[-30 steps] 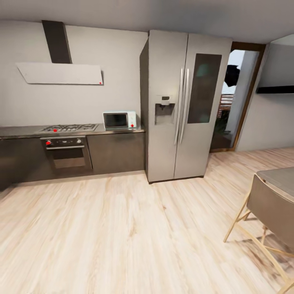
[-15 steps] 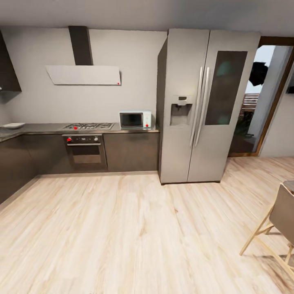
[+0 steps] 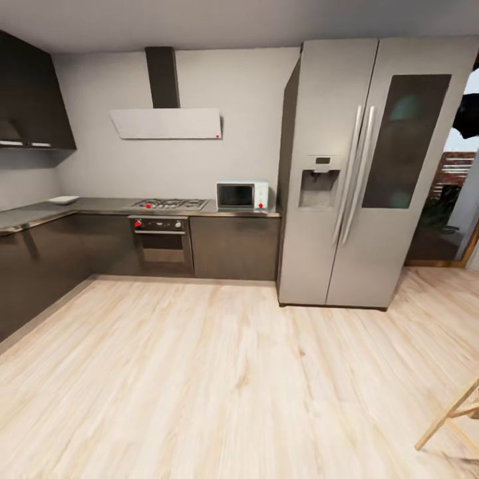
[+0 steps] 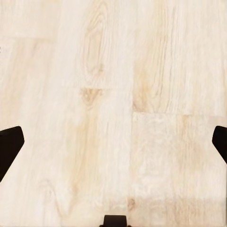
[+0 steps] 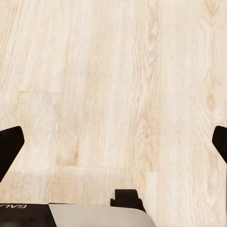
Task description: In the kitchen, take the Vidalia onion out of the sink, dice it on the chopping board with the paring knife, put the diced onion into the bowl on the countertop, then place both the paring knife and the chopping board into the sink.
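Head view, left to right. Dark upper cabinets (image 3: 33, 93) hang at the left wall. The countertop (image 3: 100, 206) runs from the left wall round the corner and along the back wall; the bowl (image 3: 63, 199) rests on it near that corner. Next along the counter: hob (image 3: 169, 203) over the oven (image 3: 163, 243), with the range hood (image 3: 166, 123) above. A microwave (image 3: 243, 195) stands at the countertop's right end, just beside the steel fridge (image 3: 359, 173). A wooden chair leg (image 3: 449, 416) shows at the lower right.

Left gripper (image 4: 113, 142): fingers spread wide, holding nothing, above the light wood floor (image 4: 113, 71). Right gripper (image 5: 113, 142): likewise wide apart, empty, over the floor.
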Robot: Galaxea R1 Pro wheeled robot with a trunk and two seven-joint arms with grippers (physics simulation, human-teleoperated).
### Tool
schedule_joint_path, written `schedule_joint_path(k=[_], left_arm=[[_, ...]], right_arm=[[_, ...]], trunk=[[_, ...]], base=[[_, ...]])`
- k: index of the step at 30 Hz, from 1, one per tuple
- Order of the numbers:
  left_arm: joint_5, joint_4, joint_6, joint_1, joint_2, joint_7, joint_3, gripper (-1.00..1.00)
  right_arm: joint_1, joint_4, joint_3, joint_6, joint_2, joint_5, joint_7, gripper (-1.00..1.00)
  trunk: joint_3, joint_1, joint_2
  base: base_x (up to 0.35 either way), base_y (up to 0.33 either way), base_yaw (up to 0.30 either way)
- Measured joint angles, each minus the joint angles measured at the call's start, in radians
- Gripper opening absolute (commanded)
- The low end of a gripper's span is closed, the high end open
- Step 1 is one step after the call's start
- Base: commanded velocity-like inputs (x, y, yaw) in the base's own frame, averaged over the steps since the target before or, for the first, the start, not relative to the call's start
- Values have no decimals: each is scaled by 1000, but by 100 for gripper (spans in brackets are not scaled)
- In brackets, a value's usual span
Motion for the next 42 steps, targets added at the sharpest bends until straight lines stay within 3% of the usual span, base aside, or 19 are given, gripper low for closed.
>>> schedule_joint_path(k=[42], left_arm=[[-4,24,0,0,-12,-1,0,100]], right_arm=[[0,5,0,0,3,0,0,100]], trunk=[[0,0,0]], base=[[196,-54,262]])
